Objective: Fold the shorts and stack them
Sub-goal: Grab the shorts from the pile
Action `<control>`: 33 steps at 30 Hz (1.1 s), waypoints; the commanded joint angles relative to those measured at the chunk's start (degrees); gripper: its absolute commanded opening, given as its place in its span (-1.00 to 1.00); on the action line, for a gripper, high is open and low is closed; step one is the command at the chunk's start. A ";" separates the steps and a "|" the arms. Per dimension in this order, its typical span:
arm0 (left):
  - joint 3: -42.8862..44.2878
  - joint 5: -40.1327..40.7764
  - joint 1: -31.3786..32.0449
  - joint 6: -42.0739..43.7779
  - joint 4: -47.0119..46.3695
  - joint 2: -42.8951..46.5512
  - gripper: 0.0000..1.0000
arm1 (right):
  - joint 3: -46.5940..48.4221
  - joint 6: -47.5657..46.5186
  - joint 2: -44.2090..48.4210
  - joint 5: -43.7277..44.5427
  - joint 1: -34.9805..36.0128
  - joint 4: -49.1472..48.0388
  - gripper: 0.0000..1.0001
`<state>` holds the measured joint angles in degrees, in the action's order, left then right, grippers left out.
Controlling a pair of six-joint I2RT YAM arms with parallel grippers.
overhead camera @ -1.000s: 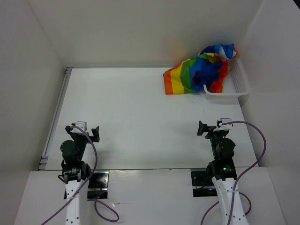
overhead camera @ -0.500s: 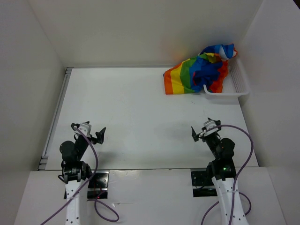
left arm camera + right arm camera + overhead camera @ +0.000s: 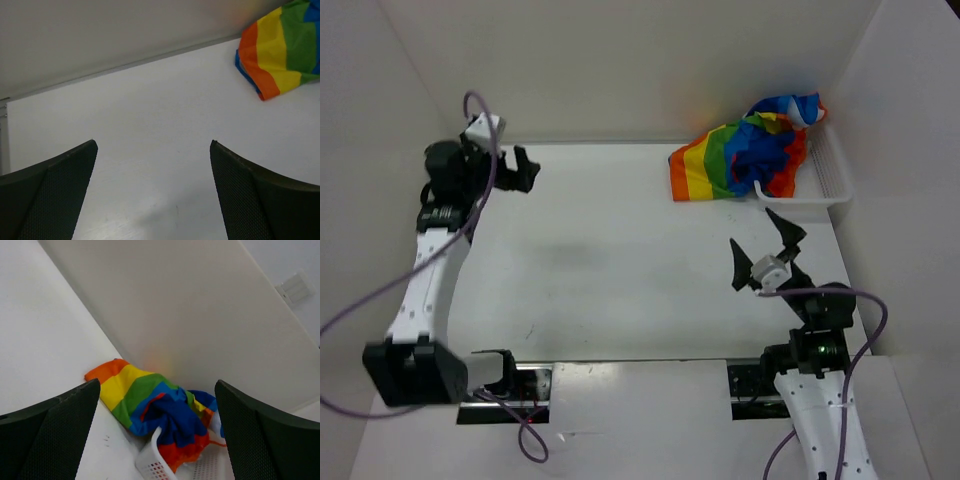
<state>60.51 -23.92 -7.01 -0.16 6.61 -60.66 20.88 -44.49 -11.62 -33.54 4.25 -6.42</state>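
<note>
The rainbow-striped shorts lie crumpled at the back right, draped half out of a white mesh basket onto the table. They also show in the right wrist view and at the top right of the left wrist view. My left gripper is open and empty, raised near the back left corner, far from the shorts. My right gripper is open and empty, lifted over the table in front of the basket and pointing at the shorts.
White walls close in the table at the back and both sides. A metal rail runs along the left edge. The basket also shows in the right wrist view against the back wall.
Both arms have risen from their low rest poses. The left arm swung far up to the back left. The right gripper lifted toward the shorts. The shorts have not moved.
</note>
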 commanded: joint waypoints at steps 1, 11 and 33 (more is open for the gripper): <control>9.08 4.66 5.05 0.16 16.57 -17.27 1.00 | 11.08 9.22 -12.05 7.48 0.85 2.53 0.99; 72.59 7.26 24.67 0.16 58.85 -67.71 1.00 | 56.91 42.38 -57.98 32.46 4.18 29.54 0.99; 118.09 3.77 35.48 0.16 31.01 -109.40 0.85 | 62.34 45.37 -73.55 43.03 4.98 22.32 0.99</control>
<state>174.54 -23.64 27.18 -0.21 39.62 -170.71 78.28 -1.21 -85.76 9.65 9.69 17.87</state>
